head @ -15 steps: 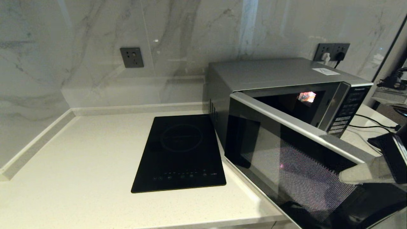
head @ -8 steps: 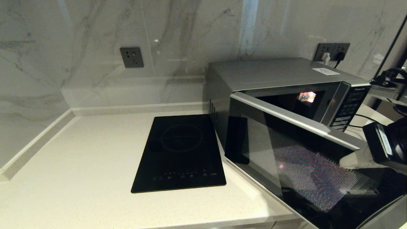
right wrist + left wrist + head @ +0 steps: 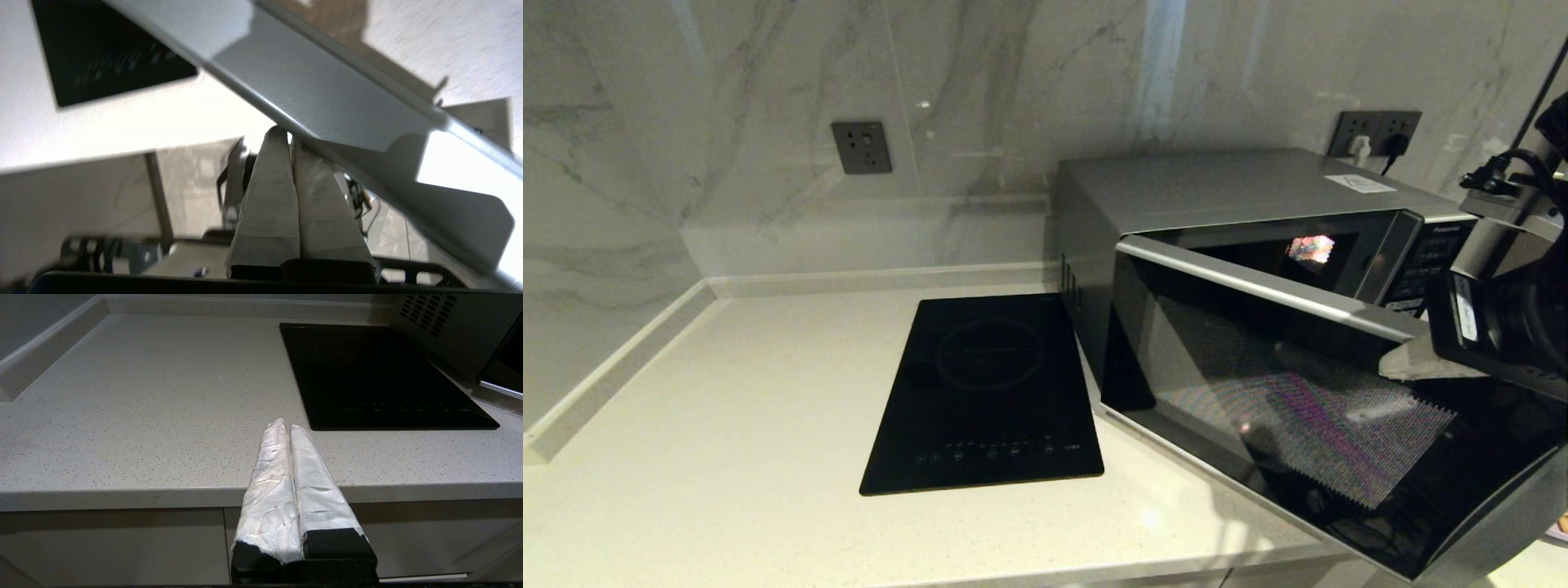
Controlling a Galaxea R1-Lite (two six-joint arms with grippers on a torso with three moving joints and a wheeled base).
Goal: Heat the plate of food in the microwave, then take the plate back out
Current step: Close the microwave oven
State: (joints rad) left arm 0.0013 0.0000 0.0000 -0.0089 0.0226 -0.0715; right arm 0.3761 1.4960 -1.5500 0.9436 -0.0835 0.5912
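Observation:
The silver microwave (image 3: pixel 1225 188) stands at the right of the counter, its dark glass door (image 3: pixel 1258 384) hanging partly open from its left hinge. My right gripper (image 3: pixel 1403 367) is shut and empty, its taped fingertips (image 3: pixel 278 141) pressed against the door's silver free edge (image 3: pixel 318 94). Just a sliver of the plate of food shows at the right edge of the head view; only a purple shimmer shows through the door mesh. My left gripper (image 3: pixel 284 424) is shut and empty, parked just off the counter's front edge, out of the head view.
A flat black induction cooktop (image 3: pixel 988 392) lies left of the microwave, with bare speckled counter (image 3: pixel 727 392) further left. Wall sockets (image 3: pixel 860 147) sit on the marble backsplash, and a plug (image 3: pixel 1376 139) behind the microwave. The counter's front edge (image 3: pixel 163 494) is below my left gripper.
My right gripper has moved toward the microwave, and the door's free edge has swung with it toward the oven front. The left arm has not moved.

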